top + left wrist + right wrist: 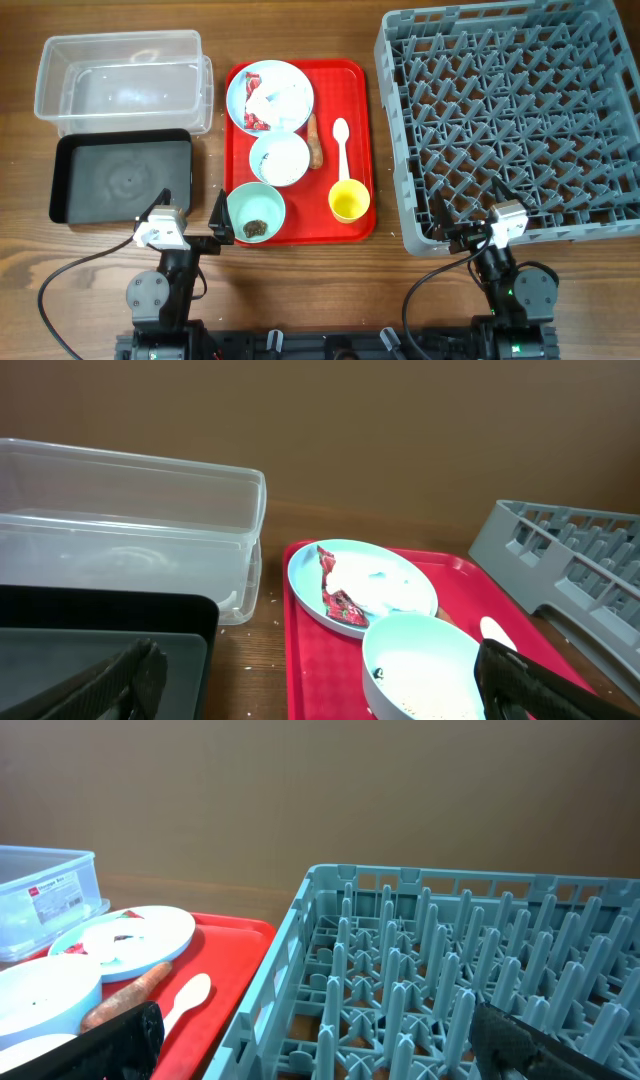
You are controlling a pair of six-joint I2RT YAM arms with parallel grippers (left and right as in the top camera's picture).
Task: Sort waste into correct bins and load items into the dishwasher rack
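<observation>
A pale blue plate (240, 92) on the red tray holds crumpled white paper (285, 95) and red wrapper scraps (255, 120). Below it is a light blue bowl (279, 158) with white grains, which also shows in the left wrist view (425, 665). A mint green bowl (256, 205) holds a dark brown lump (255, 228). A sausage stick (314, 140), white spoon (340, 145) and yellow cup (350, 200) lie to the right. My left gripper (190, 212) is open and empty between the black tray (120, 178) and the mint bowl. My right gripper (468, 205) is open and empty at the near edge of the grey rack (510, 110).
The clear tub (120, 80) stands behind the black tray at the far left. The red serving tray (355, 100) lies between the bins and the rack. In the right wrist view the rack's upright pegs (450, 970) stand just ahead of the fingers (320, 1050).
</observation>
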